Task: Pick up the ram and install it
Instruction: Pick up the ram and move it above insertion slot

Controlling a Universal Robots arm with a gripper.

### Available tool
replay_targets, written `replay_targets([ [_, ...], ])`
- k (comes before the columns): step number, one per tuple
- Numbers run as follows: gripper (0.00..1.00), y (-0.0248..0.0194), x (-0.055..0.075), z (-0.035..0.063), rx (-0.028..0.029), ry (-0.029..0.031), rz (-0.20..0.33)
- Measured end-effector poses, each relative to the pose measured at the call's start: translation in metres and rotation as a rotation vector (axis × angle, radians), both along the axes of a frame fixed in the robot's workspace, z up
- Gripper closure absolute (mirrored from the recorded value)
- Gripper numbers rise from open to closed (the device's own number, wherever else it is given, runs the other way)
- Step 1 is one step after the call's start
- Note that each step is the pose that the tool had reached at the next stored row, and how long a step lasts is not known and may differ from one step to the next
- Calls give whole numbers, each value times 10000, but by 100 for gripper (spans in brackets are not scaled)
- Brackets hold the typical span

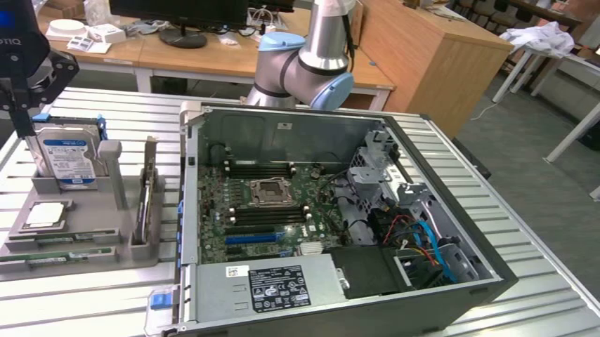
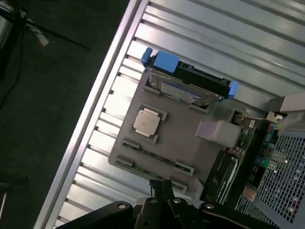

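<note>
Grey plastic was all that carried the ram [image 1: 61, 242] [image 2: 157, 156] at this point: it stood on its long edge in a slot of the grey holder [image 1: 84, 225] [image 2: 176, 129], just ahead of the fingertips in your wrist view. None of the task showed as done. Your fingers [image 1: 21, 130] [image 2: 162, 188] were pressed together on nothing, hanging above the holder. The pick-up and the seating in the motherboard's black memory slots [image 1: 267, 168] were both left, as far as I could judge.

Watch the edges. Small raised clips stood at each end of the ram's slot. Beyond the fingers the blue-labelled hard drive [image 1: 66, 158] [image 2: 190, 86] stood upright in the same holder. The square CPU chip [image 1: 47, 214] [image 2: 147, 121] lay between the drive and the ram. To one side of the fingers the ribbed bench [image 1: 94, 302] [image 2: 95, 157] ended at a rail with dark floor past it. To the other side rose the wall of the open computer case [image 1: 187, 210] [image 2: 286, 171].

Room looked best straight above the holder. Inside the case the slots had open space overhead, with cables and a metal cage crowding the far side.
</note>
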State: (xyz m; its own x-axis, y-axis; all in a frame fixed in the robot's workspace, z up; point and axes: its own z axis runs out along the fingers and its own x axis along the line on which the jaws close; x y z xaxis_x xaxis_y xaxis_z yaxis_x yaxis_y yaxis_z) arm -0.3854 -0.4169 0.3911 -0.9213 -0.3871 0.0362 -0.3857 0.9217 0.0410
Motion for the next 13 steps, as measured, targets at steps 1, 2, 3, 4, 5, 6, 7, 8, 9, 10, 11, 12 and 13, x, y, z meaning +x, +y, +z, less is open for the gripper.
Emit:
replay_targets([
  [1, 89, 0, 0, -2, 1, -1, 173],
  [2, 89, 0, 0, -2, 0, 0, 361],
  [3, 89, 0, 0, -3, 0, 0, 539],
  [4, 89, 0, 0, -3, 0, 1, 706],
  [5, 89, 0, -1, -3, 0, 1, 859],
  [6, 89, 0, -1, -4, 0, 1, 1010],
  [7, 89, 0, -1, -4, 1, 0, 1164],
  [8, 89, 0, -1, -4, 1, 1, 1315],
  [9, 89, 0, -1, -4, 1, 0, 1478],
  [10, 89, 0, -1, -4, 2, 0, 1632],
  [11, 89, 0, -1, -4, 2, 0, 1791],
  [12, 89, 0, -1, -5, 2, 0, 1955],
  [13, 89, 0, -1, -5, 2, 0, 2120],
])
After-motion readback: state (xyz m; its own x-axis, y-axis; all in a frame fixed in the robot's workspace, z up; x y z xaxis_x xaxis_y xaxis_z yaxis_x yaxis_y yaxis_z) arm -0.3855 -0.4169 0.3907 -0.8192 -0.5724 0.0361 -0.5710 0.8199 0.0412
